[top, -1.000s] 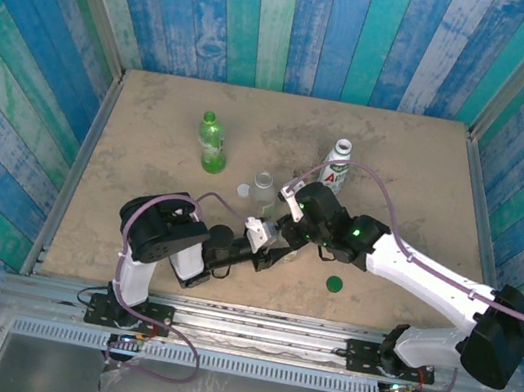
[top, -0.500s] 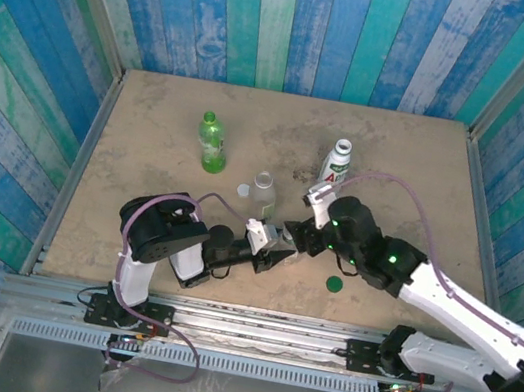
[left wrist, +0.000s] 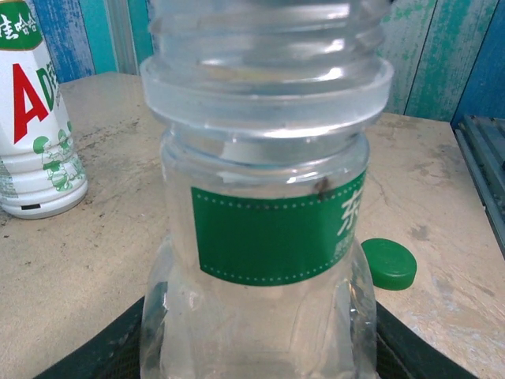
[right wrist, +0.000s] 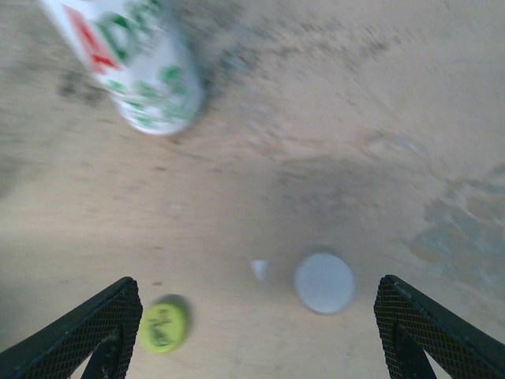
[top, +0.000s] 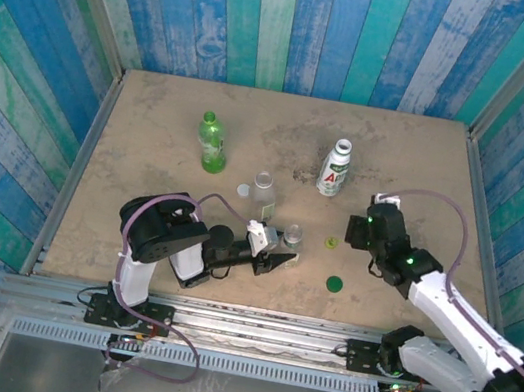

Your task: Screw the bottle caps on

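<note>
My left gripper (top: 282,247) is shut on the short clear bottle (top: 292,234), upright near the table's front. In the left wrist view that bottle (left wrist: 268,237) with its green label stands between my fingers (left wrist: 102,355), its threaded neck bare as far as it shows. My right gripper (top: 357,231) hangs open to the bottle's right. Below it lie a yellow-green cap (right wrist: 163,326) and a white cap (right wrist: 324,283), with nothing held in the gripper (right wrist: 256,316). The yellow-green cap (top: 332,242) lies between the two grippers. The dark green cap (top: 335,284) lies nearer the front.
A translucent green bottle (top: 213,142) stands at the back left and the white labelled bottle (top: 335,166) at the back centre. The tall clear bottle (top: 263,188) has a white cap (top: 243,191) beside it. Blue plank walls ring the table (top: 156,106).
My right arm has pulled back to the right, away from the short clear bottle, and its jaws have opened. The yellow-green cap now shows on the table. The left arm has held still.
</note>
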You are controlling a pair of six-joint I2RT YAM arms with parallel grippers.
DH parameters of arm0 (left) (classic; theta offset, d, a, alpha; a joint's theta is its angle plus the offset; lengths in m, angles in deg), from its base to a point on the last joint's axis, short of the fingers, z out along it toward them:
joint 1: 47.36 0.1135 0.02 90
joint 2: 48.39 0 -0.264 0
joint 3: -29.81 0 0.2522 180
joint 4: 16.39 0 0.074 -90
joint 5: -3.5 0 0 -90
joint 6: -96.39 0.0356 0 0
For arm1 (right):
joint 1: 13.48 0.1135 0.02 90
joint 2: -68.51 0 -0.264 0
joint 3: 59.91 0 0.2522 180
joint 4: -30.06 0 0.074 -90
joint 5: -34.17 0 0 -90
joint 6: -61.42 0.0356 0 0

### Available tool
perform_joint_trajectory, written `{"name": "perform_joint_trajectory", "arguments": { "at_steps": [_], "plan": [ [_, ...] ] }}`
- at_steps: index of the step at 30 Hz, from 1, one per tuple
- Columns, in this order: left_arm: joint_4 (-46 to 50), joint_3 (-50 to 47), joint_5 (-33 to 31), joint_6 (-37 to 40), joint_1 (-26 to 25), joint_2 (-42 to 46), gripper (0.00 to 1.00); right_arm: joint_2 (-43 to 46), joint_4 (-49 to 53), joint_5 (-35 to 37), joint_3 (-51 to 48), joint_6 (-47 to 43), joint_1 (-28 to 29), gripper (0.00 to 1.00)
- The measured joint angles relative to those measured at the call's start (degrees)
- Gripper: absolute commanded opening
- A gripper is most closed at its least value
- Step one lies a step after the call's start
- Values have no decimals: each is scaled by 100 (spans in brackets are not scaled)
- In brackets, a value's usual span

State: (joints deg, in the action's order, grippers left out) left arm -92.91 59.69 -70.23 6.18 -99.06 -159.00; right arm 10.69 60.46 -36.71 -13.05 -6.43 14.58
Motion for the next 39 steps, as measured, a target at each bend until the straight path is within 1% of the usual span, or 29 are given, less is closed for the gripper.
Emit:
{"name": "perform_joint_trajectory", "arguments": {
  "at_steps": [2, 8, 12, 16, 21, 24, 28, 33, 39],
  "plan": [
    [0, 0, 26, 2, 0, 0, 55, -308, -57, -42, -83, -2, -234, 78],
    [0, 0, 37, 4, 0, 2, 55, -1320, -354, -518, -120, 17, -907, 71],
    [0, 0, 37, 26, 0, 2, 55, -1902, -466, -723, -44, 33, -1038, 64],
    [4, 0, 39, 52, 0, 4, 55, -2262, -564, -813, 61, 66, -1067, 56],
    [17, 0, 46, 85, 0, 9, 55, -2461, -686, -863, 87, 103, -1104, 55],
    [28, 0, 68, 92, 0, 9, 56, -2463, -728, -872, 87, 131, -1119, 50],
    [35, 22, 129, 131, 0, 9, 56, -2474, -745, -881, 87, 184, -1176, 50],
    [35, 42, 177, 155, 0, 9, 56, -2507, -813, -883, 90, 229, -1233, 43],
    [35, 42, 186, 173, 0, 9, 56, -2505, -811, -909, 109, 227, -1239, 43]
  ]
}}
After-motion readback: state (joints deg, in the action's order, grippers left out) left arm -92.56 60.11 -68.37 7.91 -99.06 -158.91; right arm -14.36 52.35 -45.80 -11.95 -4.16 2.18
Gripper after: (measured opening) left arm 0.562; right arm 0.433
